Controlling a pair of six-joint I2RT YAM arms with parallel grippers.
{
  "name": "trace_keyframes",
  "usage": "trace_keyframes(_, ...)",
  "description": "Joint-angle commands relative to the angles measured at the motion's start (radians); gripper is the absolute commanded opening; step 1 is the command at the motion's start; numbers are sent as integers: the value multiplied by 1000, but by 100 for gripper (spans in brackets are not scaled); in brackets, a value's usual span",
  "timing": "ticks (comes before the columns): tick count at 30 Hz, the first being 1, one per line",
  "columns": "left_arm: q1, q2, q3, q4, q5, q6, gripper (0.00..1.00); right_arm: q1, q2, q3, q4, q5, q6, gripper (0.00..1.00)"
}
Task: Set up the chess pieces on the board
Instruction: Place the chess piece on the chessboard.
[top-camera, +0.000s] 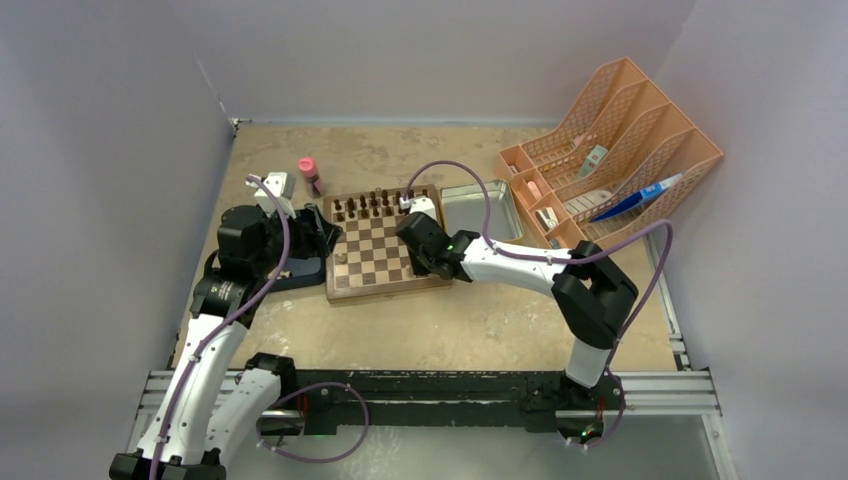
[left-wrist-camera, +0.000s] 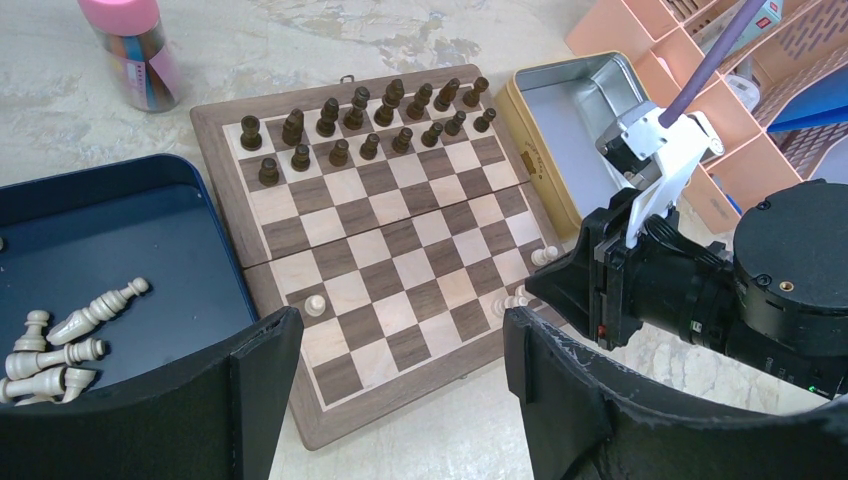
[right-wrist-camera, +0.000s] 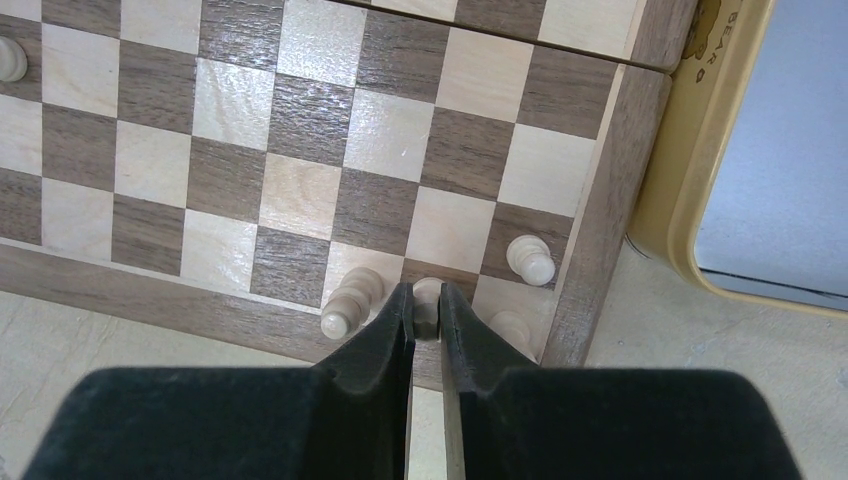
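Note:
The board (top-camera: 383, 288) lies mid-table. Dark pieces (left-wrist-camera: 363, 123) stand in its two far rows. My right gripper (right-wrist-camera: 427, 299) is shut on a pale piece (right-wrist-camera: 428, 291) that stands on a dark square of the near row, by the right corner. A taller pale piece (right-wrist-camera: 352, 299) is beside it on the left, another (right-wrist-camera: 511, 325) on the right, and a pale pawn (right-wrist-camera: 530, 260) one row up. One more pale pawn (left-wrist-camera: 315, 304) stands at the board's left. Several pale pieces (left-wrist-camera: 60, 340) lie in the blue tray. My left gripper (left-wrist-camera: 400, 330) is open and empty high above the board's left edge.
The dark blue tray (left-wrist-camera: 110, 225) lies left of the board and the metal tin (left-wrist-camera: 570, 125) right of it. A pink-capped bottle (top-camera: 310, 172) stands behind the board's far left corner. An orange file organiser (top-camera: 612, 135) fills the back right. Walls close in on both sides.

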Motion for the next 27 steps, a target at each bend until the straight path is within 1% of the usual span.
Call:
trace_keyframes(1,1,-9,1,27,-7,13,73,-4,9,44,-38,37,12,13)
trace_keyframes(27,1,-9,-1,28,-7,13,73,2,15,53,-53,-2,10,15)
